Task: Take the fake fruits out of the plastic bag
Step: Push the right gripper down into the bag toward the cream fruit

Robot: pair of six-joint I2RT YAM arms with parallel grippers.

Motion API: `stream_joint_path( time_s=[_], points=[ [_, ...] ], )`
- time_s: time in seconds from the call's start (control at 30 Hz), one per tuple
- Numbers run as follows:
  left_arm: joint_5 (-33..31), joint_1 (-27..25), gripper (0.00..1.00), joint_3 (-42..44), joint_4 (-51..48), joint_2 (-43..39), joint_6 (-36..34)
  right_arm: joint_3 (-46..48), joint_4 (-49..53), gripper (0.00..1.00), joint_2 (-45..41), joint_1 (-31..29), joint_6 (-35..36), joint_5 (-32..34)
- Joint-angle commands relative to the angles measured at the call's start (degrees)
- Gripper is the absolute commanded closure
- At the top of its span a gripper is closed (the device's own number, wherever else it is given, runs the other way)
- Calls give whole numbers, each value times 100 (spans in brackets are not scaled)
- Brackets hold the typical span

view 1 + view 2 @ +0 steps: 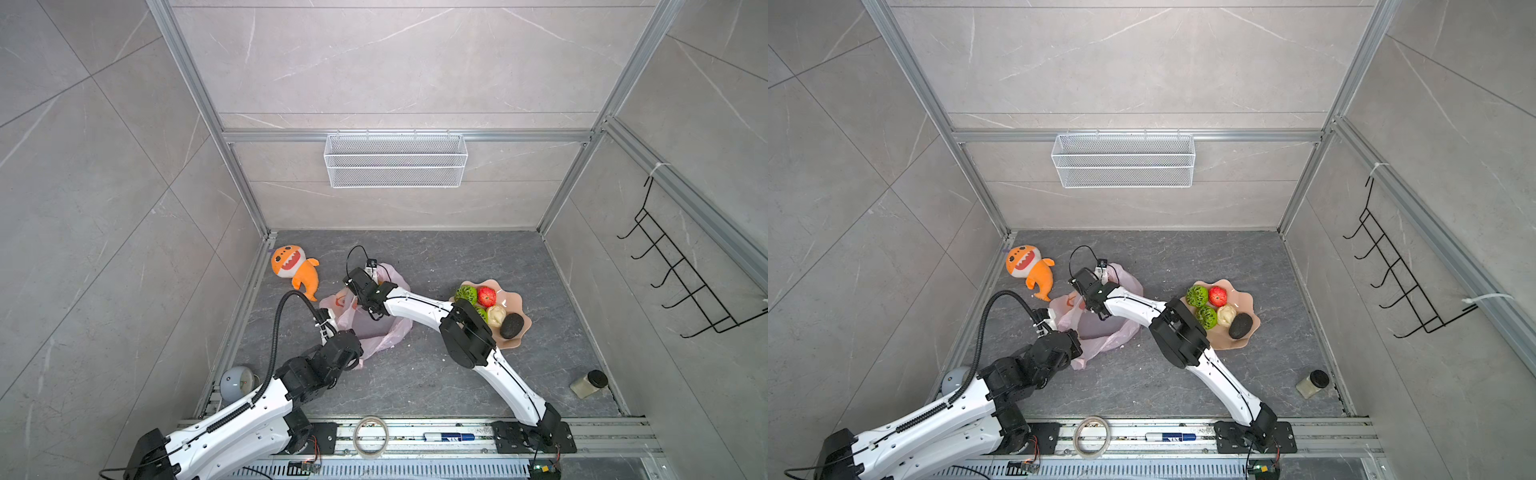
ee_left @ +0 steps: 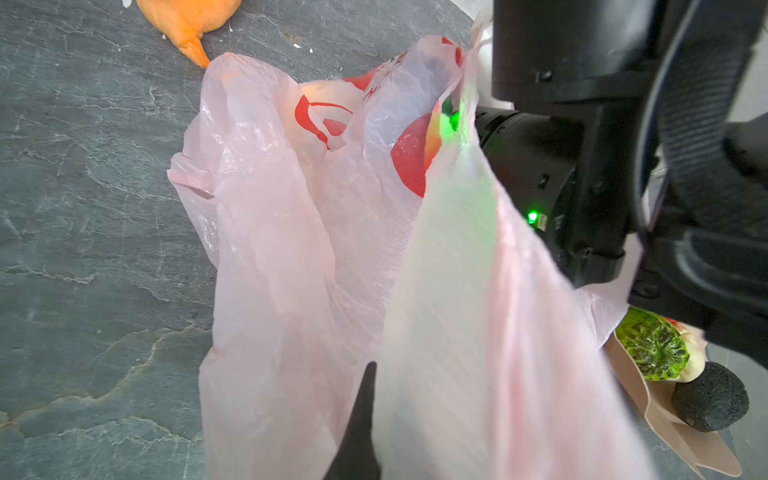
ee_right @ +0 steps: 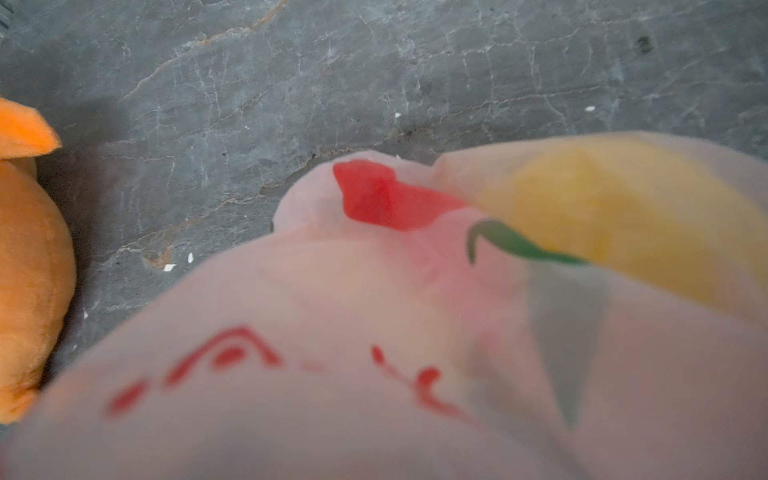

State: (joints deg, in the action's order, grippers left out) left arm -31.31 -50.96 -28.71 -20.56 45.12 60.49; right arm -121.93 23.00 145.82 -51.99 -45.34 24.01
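1. Step in hand: emptying the bag [image 1: 384,332]. Several fruits [image 1: 486,297] already lie in the bowl [image 1: 519,305], and a yellow fruit [image 3: 623,208] is seen through the film, inside the bag.
2. The bag's rim is pinched by the closed left gripper [image 1: 329,326]. The right gripper [image 1: 368,272] is sunk at the bag's mouth — whether its jaws are open cannot be told.
3. Next, a grip on the yellow fruit is probably called for, then a lift clear.
4. The shark [image 1: 293,268] lies just beside the bag — loose film may be caught too.

Pale grey marbled tile walls [image 1: 395,62] stand around me, held in an aluminium frame [image 1: 270,136]; a white wire basket [image 1: 395,160] hangs on the back wall; a black hook rack [image 1: 681,266] hangs on my right; below me lies a dark grey veined surface [image 1: 436,374]; the light is soft and even.
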Motion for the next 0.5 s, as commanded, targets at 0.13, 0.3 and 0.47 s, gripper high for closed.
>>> stream_joint_path(
  time_s=[0.13, 0.3, 0.47],
  points=[
    [-15, 22, 100, -55, -19, -90, 73, -131, 162, 36, 104, 79, -25, 60],
    [-24, 25, 100, -51, -14, -101, 68, 41, 35, 47, 2, 75, 91, 65],
    [-24, 25, 100, -38, -1, -112, 68, 194, -50, 60, -106, 75, 174, 45]
  ],
)
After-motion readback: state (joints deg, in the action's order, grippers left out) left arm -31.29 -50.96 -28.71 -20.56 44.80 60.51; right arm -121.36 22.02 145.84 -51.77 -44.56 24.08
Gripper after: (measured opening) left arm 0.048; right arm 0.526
